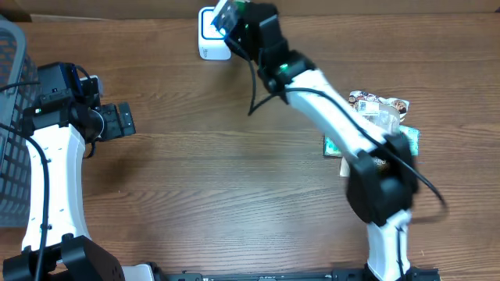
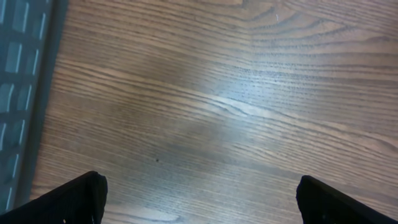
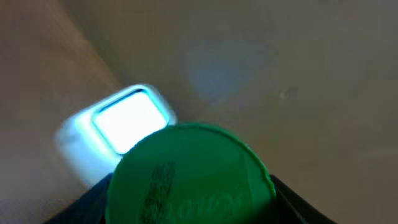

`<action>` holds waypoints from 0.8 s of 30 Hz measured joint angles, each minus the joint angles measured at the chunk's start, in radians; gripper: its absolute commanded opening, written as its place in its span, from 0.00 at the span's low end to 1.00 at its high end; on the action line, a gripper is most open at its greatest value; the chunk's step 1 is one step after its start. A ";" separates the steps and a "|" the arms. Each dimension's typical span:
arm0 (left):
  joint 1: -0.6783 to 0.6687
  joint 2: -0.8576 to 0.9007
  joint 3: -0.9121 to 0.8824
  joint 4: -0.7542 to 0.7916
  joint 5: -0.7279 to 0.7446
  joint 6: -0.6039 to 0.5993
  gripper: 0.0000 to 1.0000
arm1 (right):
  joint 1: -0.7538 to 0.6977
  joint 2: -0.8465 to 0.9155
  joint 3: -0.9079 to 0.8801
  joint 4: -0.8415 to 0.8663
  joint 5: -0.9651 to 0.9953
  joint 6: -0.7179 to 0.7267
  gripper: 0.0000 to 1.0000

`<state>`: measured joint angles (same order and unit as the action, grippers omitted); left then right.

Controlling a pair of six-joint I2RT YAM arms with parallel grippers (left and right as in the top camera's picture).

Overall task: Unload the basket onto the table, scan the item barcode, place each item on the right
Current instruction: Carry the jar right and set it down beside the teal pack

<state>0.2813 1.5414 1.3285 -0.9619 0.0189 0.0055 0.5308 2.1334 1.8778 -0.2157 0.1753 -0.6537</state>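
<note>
Over the white square scanner (image 3: 127, 118), right gripper (image 1: 231, 17) pinching the round green tub (image 3: 189, 180), we'd turn its barcode (image 3: 162, 173) flat-on.

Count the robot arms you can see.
2. The left arm stands by the basket on the left, holding nothing. The right arm reaches across to the white scanner, holding a green container. None seem hidden.

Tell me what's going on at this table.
The right hand holds a green round item, barcode showing, close over the lit white scanner at the table's far edge. The left hand hangs open and empty over bare wood, beside the basket. More packets lie near the right arm's base.
</note>
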 measured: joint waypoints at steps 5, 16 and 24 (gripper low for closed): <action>0.000 0.000 0.000 0.000 0.000 0.000 1.00 | -0.001 -0.230 0.001 -0.392 -0.124 0.276 0.27; 0.000 0.000 0.000 0.000 0.000 0.000 1.00 | -0.098 -0.337 -0.089 -0.883 -0.299 0.437 0.27; 0.000 0.000 0.000 0.000 0.000 0.000 0.99 | -0.213 -0.325 -0.352 -0.697 -0.289 0.455 0.27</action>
<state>0.2813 1.5414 1.3285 -0.9615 0.0193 0.0055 0.3180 1.8084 1.5253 -0.9131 -0.1135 -0.1982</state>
